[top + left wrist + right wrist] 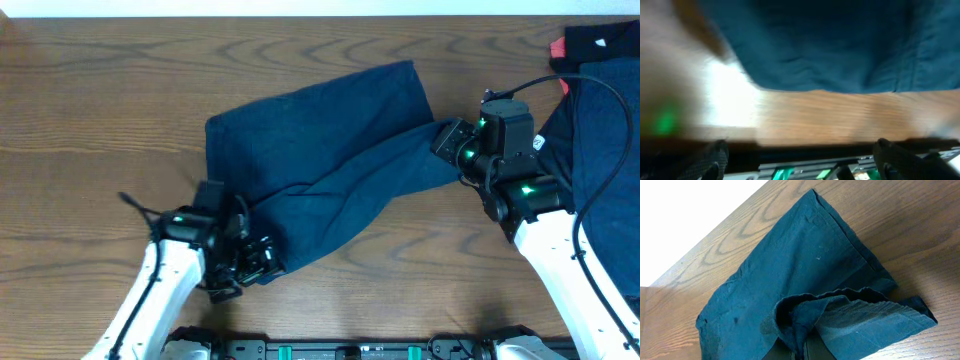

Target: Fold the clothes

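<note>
A dark navy pair of trousers lies folded across the middle of the table. My right gripper is shut on the cloth at its right end. In the right wrist view a bunched fold of the trousers runs down between the closed jaws of the right gripper. My left gripper stands open at the trousers' lower left corner, just off the cloth. The left wrist view is blurred: the trousers fill the top, and nothing lies between the wide-apart fingertips of the left gripper.
More clothes lie at the far right: a navy garment under the right arm, a black piece and a bit of red. A black cable loops over the navy garment. The table's front edge runs close behind the left gripper.
</note>
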Robot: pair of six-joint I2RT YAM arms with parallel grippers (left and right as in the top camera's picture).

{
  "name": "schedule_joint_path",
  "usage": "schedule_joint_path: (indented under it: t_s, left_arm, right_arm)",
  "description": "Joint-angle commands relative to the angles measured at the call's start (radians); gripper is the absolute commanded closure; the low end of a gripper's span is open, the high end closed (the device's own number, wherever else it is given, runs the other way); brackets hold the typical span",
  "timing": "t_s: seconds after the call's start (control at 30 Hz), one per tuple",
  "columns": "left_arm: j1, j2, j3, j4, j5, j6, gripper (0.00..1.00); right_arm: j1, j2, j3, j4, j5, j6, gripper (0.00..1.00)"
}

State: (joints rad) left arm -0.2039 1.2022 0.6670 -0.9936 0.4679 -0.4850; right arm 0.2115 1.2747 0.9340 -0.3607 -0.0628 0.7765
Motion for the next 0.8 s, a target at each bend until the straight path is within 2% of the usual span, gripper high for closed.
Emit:
schedule_joint_path:
  t_s: [0.0,0.27,0.67,0.77]
  left_arm:
    - [-0.068,0.029,-0.011,0.038,-0.077,-0.105,0.06]
    - [-0.089,0.145,-0.011,0.07,-0.169,-0.119,0.06]
    - [-0.09,0.286,-0.011,0.172,-0.163,-0.104,0.07]
    - [-0.09,0.291,-0.011,0.173,-0.163,-0.103,0.17]
  right_arm:
    - [0.006,0.001,0.014,0.0,0.014,-0.015,0.98]
    - [0.005,0.001,0.014,-0.043,0.038,-0.018,0.98]
    - [0.005,0.001,0.014,-0.041,0.038,-0.019,0.99]
    - [0.005,0.001,0.014,-0.04,0.04,-0.019,0.98]
